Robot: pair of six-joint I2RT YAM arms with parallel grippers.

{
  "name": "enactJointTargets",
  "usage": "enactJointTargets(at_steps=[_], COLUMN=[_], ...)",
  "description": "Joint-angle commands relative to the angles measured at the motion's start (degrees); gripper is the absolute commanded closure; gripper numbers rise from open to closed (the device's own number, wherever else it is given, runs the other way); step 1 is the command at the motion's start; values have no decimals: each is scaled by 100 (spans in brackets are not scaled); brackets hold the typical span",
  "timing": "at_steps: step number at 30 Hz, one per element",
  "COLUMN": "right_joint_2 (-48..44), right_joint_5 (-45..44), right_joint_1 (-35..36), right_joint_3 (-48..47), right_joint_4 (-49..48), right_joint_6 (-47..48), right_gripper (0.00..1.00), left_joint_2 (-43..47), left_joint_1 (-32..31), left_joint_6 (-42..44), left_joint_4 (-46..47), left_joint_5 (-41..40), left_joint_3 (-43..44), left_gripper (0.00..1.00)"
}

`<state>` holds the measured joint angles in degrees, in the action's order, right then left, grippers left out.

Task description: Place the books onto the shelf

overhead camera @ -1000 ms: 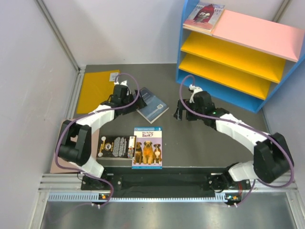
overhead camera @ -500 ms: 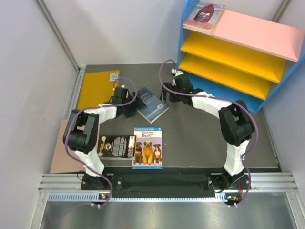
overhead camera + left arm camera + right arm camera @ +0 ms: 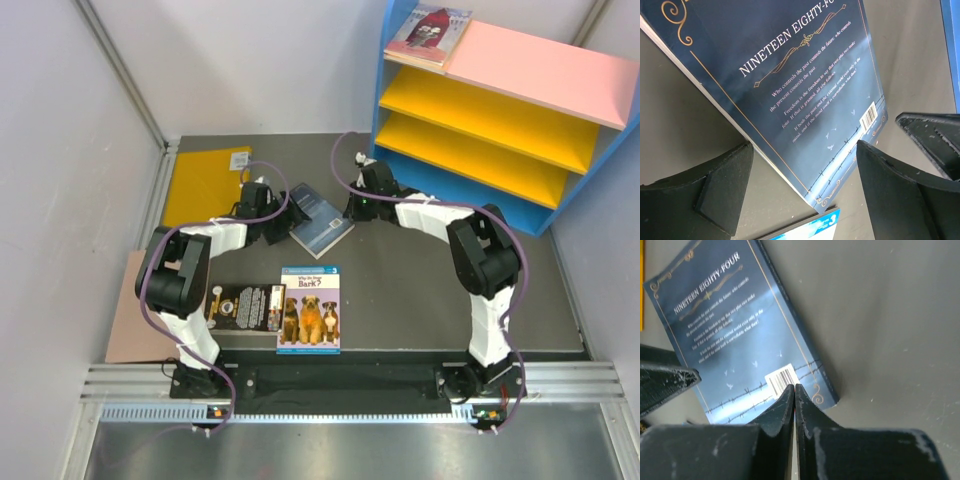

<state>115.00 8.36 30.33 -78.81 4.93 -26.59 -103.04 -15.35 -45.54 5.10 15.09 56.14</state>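
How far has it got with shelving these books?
One looks done: the red-and-white paperback lies on the pink top board of the blue-sided shelf. In hand: the dark navy paperback, lying on the table, with the open left gripper at its corner and the shut right gripper over it. Left to do: the blue dog-cover paperback and the black paperback.

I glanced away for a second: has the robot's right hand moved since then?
Yes. In the overhead view the right hand has swung left and farther back, closer to the blue side of the shelf, reaching the dark navy book.
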Motion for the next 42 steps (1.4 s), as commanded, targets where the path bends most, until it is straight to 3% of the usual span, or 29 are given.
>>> enactJointTargets(at_steps=[1, 9, 26, 32, 37, 42], right_joint_2=[22, 645, 1007, 1033, 1077, 1112], right_joint_5=[148, 25, 271, 306, 377, 421], right_joint_1=[158, 298, 413, 413, 413, 413], right_joint_3=[-346, -724, -706, -680, -680, -697], right_joint_4=[332, 1071, 1151, 1116, 1116, 1124], right_joint_6=[92, 242, 286, 295, 277, 286], right_gripper=[100, 100, 100, 100, 100, 100], left_joint_2=[-14, 74, 539, 259, -48, -295], left_joint_1=[24, 24, -3, -38, -125, -213], left_joint_6=[10, -166, -377, -333, -438, -491], left_joint_4=[228, 842, 2371, 2012, 2196, 2600], left_joint_5=[-50, 37, 372, 389, 451, 617], left_joint_3=[152, -24, -375, -156, -217, -279], left_gripper=[12, 14, 14, 14, 19, 32])
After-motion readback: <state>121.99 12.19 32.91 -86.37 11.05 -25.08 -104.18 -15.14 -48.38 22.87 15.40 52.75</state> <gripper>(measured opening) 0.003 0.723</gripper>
